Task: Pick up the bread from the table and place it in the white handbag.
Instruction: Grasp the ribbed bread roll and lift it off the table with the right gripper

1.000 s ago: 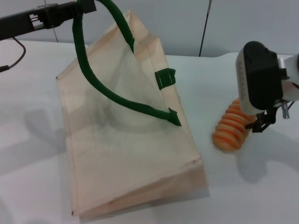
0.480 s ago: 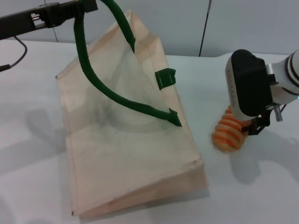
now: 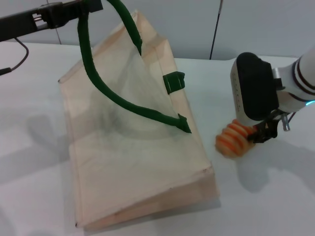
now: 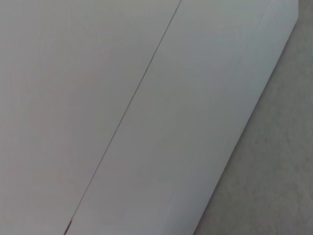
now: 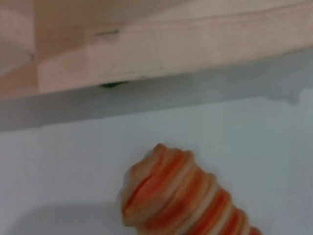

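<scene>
The bread, a tan-orange ridged toy loaf, lies on the white table, right of the white handbag. My right gripper is closing on the bread's right end. The bread also shows in the right wrist view, with the handbag's cream side beyond it. My left gripper, at the top left, is shut on the bag's green handle and holds it up, so the bag's mouth stands open toward the back. The left wrist view shows none of these things.
The second green handle end lies on the bag's right edge. A dark cable hangs from the left arm at the far left. A pale wall with a dark seam stands behind the table.
My right gripper has moved left toward the handbag and is closing on the bread. The left arm and the bag have not moved.
</scene>
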{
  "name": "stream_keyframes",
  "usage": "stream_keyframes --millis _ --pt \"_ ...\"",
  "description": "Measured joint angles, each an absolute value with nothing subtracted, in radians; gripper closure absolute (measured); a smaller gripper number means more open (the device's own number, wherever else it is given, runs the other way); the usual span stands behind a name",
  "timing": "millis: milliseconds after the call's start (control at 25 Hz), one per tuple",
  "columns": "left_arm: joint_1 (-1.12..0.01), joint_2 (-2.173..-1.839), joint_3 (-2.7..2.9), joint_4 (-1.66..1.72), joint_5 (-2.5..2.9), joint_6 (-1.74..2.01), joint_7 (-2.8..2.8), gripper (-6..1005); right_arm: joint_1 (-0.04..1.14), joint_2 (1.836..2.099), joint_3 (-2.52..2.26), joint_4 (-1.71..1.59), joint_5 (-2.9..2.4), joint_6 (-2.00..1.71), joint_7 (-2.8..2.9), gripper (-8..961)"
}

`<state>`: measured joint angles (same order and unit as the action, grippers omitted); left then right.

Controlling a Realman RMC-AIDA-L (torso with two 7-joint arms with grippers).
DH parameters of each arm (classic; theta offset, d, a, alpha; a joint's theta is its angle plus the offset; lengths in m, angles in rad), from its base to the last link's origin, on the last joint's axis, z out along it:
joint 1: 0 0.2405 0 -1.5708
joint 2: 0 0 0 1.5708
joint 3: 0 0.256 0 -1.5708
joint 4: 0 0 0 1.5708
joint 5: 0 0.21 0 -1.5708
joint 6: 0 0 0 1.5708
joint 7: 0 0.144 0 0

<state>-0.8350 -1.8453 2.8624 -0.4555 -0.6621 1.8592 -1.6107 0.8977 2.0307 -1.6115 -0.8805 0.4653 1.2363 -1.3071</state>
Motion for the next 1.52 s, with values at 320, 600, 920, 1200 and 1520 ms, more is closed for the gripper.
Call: stream_keyframes --millis 320,600,920,1200,1520 --pt "-0.834 -1.845 2.862 -0.456 -0.665 1.859 -1.611 858 0.936 2.027 -1.606 -0.820 0.464 1.220 -1.283 411" --pt "-0.836 -1.845 2.862 -0.456 -0.667 1.859 -1.611 858 0.939 2.026 -1.602 -0.813 0.461 1.214 -1.289 544" --pt "-0.835 -1.845 2.862 -0.456 -0.669 1.859 -1.611 858 0.930 2.025 -1.533 -0.813 0.465 1.177 -1.306 615" --pt "-0.836 -1.845 2.862 -0.456 -0.669 1.859 -1.611 858 0.922 2.022 -1.441 -0.813 0.461 1.137 -1.331 676" --pt "-0.837 -1.844 2.862 -0.456 -0.669 1.859 -1.611 858 0.907 2.017 -1.288 -0.812 0.462 1.105 -1.394 715"
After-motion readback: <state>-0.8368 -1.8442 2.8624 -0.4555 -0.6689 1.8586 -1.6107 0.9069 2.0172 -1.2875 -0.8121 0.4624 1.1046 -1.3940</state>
